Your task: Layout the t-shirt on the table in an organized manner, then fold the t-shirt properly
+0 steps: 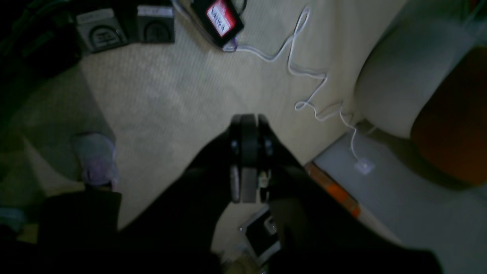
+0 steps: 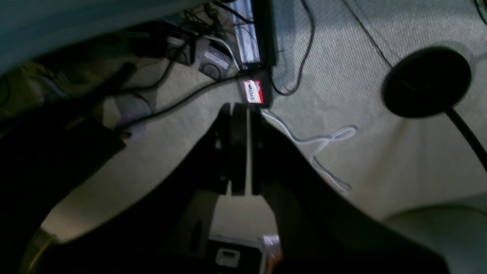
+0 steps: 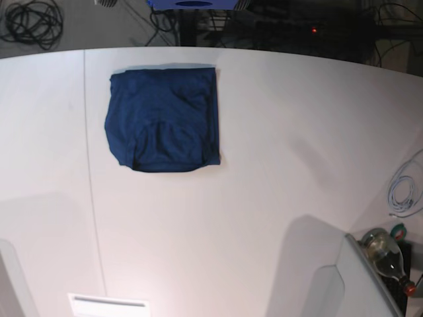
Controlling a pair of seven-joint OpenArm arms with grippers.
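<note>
The dark navy t-shirt (image 3: 162,119) lies folded into a compact rectangle on the white table (image 3: 264,198), toward its far left. Neither gripper shows in the base view. In the left wrist view my left gripper (image 1: 249,121) is shut, its black fingers pressed together with nothing between them, hanging over carpeted floor. My right gripper (image 2: 241,108), seen in the right wrist view, is also shut and empty, likewise above the floor beside the table. No cloth shows in either wrist view.
A thin dark seam (image 3: 89,165) runs down the tabletop left of the shirt. A bottle (image 3: 386,254) and a white cable coil (image 3: 404,191) sit off the table's right edge. On the floor are a white cable (image 1: 304,76), a red-labelled black box (image 1: 220,17) and a round black stand base (image 2: 426,82).
</note>
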